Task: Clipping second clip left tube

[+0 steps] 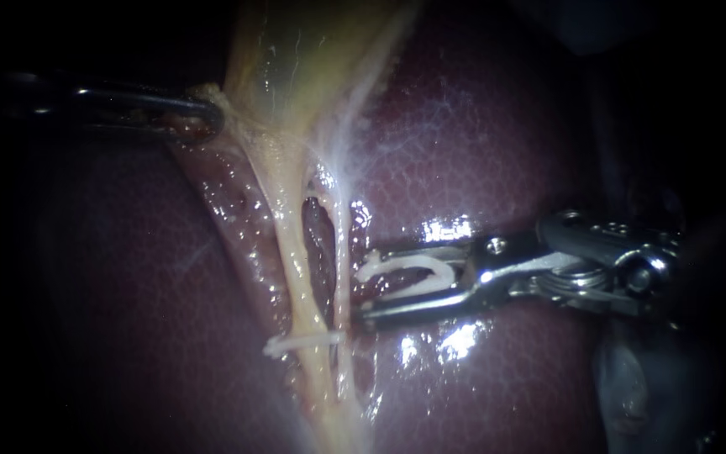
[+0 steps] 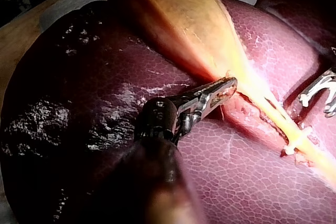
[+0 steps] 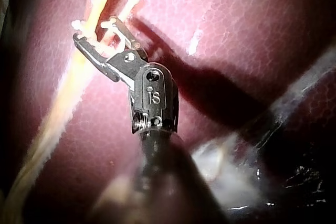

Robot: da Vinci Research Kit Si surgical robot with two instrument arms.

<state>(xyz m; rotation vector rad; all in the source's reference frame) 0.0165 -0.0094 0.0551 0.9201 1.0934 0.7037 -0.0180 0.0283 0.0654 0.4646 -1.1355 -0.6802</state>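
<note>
Two pale tubes run down from the gallbladder (image 1: 296,50): the left tube (image 1: 290,252) and a thinner right tube (image 1: 343,252). A white clip (image 1: 300,342) sits across the left tube low down, also seen as the clip (image 2: 294,142) in the left wrist view. My right instrument (image 1: 365,287) comes in from the right with its jaws wide apart, carrying a white clip (image 1: 409,273) between them. Its tips lie just beside the right tube, short of the left tube. My left instrument (image 1: 207,118) is shut on the edge of the gallbladder near its neck (image 2: 226,85).
Dark red liver (image 1: 506,126) surrounds the tubes on both sides. A raw, wet groove (image 1: 237,202) lies left of the left tube. In the right wrist view the right instrument's jaws (image 3: 93,31) stand against the yellow tube (image 3: 68,87).
</note>
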